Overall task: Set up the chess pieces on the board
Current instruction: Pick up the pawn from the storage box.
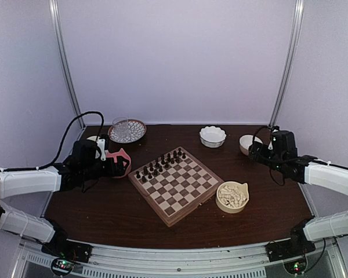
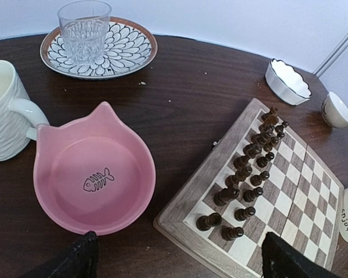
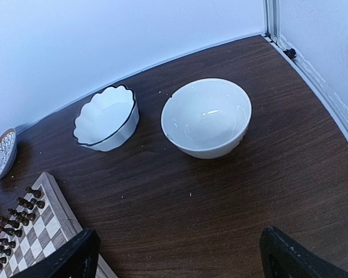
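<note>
1. Progress: the board (image 1: 175,185), centre of the top view, carries only dark brown pieces (image 1: 162,163), in two rows along its upper-left edge. The opposite rows are bare.
2. The cream-white chess pieces (image 1: 232,194) lie heaped in a cream cat-eared bowl (image 1: 232,209) just right of the board. None is placed yet; their count is too small to read.
3. Left gripper (image 2: 177,260): at left, hovers between the pink cat bowl (image 2: 93,168) and the board corner, fingers spread wide, nothing held.
4. Right gripper (image 3: 182,258): upper right, near a white bowl (image 3: 206,119), fingers wide apart, empty, well apart from the pieces.
</note>
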Controlling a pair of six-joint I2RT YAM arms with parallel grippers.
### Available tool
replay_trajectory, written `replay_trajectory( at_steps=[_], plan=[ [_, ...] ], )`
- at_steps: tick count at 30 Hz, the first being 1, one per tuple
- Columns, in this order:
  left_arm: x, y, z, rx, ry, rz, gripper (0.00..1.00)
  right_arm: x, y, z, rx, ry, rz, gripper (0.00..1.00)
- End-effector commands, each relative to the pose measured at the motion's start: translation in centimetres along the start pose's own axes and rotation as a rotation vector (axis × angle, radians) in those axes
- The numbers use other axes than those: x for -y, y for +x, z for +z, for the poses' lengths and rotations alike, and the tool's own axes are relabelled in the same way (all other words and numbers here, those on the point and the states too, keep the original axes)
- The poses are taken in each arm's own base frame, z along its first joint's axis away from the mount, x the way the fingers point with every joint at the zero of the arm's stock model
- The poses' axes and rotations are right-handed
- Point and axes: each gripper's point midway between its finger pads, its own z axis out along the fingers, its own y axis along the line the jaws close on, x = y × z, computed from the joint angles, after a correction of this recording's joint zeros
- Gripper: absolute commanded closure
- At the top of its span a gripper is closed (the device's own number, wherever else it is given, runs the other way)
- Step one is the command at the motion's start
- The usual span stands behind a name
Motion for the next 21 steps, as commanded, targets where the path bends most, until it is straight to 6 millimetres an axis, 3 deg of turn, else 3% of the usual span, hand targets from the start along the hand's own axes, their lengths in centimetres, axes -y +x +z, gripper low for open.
replay_trajectory(
  at_steps=[1,9,14,19,21],
  plan=[
    [1.0,-1.4,0.0,0.027,0.037,0.016,0.02,0.0,0.0,0.0,-0.005,0.012,0.003,0.01],
    [4.7,-1.1,-0.1,0.023,0.232,0.057,0.02,-1.6,-0.1,-0.8,-0.019,-0.052,-0.037,0.01],
    [5.7,-1.0,-0.3,0.028,0.264,0.093,0.02,-3.7,0.6,-1.8,-0.068,-0.114,-0.089,0.02],
    [5.9,-1.3,-0.8,0.047,0.272,0.112,0.04,-5.2,2.0,-3.0,-0.176,-0.137,-0.183,0.08],
    [5.9,-1.4,-0.9,0.051,0.274,0.117,0.06,-5.9,3.4,-3.6,-0.244,-0.176,-0.235,0.16]
  ],
)
